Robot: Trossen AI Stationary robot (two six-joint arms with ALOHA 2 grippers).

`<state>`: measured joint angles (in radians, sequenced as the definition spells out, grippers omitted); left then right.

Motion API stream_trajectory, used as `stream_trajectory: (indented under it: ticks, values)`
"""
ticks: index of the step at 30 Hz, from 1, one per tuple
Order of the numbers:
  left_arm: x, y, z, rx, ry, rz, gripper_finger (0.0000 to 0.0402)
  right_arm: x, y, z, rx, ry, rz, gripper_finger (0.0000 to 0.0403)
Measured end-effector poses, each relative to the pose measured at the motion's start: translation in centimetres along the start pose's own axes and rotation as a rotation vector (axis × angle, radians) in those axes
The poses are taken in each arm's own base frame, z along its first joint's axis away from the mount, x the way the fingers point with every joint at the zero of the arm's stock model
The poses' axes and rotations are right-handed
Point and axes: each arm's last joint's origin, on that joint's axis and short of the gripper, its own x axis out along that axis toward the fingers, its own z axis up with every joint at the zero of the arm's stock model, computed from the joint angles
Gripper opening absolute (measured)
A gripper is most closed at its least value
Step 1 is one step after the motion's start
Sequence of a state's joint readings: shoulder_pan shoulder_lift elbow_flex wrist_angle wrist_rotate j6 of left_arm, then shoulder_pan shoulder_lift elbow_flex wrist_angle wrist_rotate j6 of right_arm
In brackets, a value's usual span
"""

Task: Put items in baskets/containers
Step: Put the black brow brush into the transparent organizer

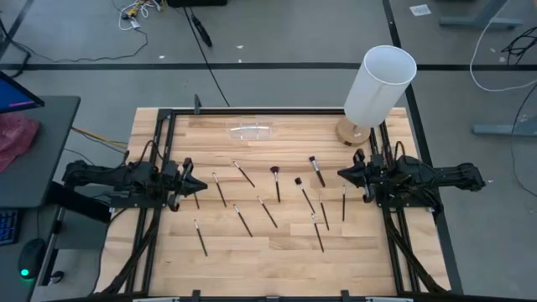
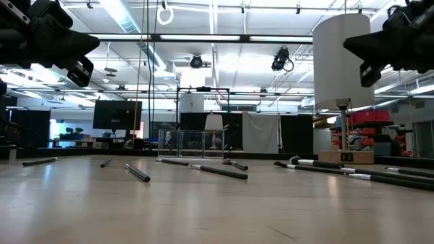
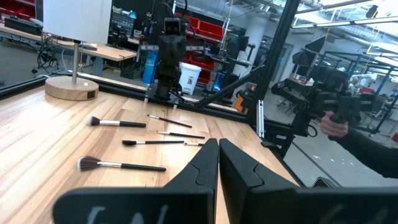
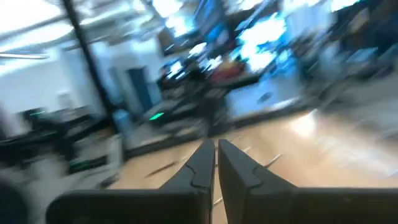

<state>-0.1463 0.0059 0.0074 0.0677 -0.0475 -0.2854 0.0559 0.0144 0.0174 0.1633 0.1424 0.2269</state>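
Several slim dark-handled makeup brushes [image 1: 268,197] lie flat and scattered on the wooden table between my two arms; some also show in the left wrist view [image 3: 121,165] and the low view [image 2: 218,171]. The clear organiser box [image 1: 252,131] stands near the table's far edge, and appears in the low view [image 2: 193,144] too. My left gripper [image 1: 198,181] [image 3: 218,152] hovers shut at the left end of the brushes. My right gripper [image 1: 342,174] [image 4: 216,152] hovers shut at their right end. Both hang above the table in the low view, holding nothing.
A tall white cylinder on a round wooden base [image 1: 379,84] stands at the far right corner, close to the right arm. Dark frame rails [image 1: 159,143] run along the table's sides. In the left wrist view a person's hand [image 3: 333,124] shows beyond the table.
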Motion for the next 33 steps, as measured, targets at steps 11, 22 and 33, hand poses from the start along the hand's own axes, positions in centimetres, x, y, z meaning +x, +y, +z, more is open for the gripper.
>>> stream_trajectory:
  ticks: [11,22,33]
  values:
    - [0.0,0.0,0.0,0.000,0.000,0.001,0.0016,1.2,0.0,-2.5,0.235,0.220,-0.135,0.0025]
    - [0.0,0.0,0.0,0.000,0.000,0.000,0.0016,3.0,0.2,-5.7,0.215,0.461,-0.155,0.0090]
    - [0.0,0.0,0.0,0.000,0.000,0.000,0.0016,6.3,0.8,-7.1,-0.085,0.648,-0.195,0.0195]
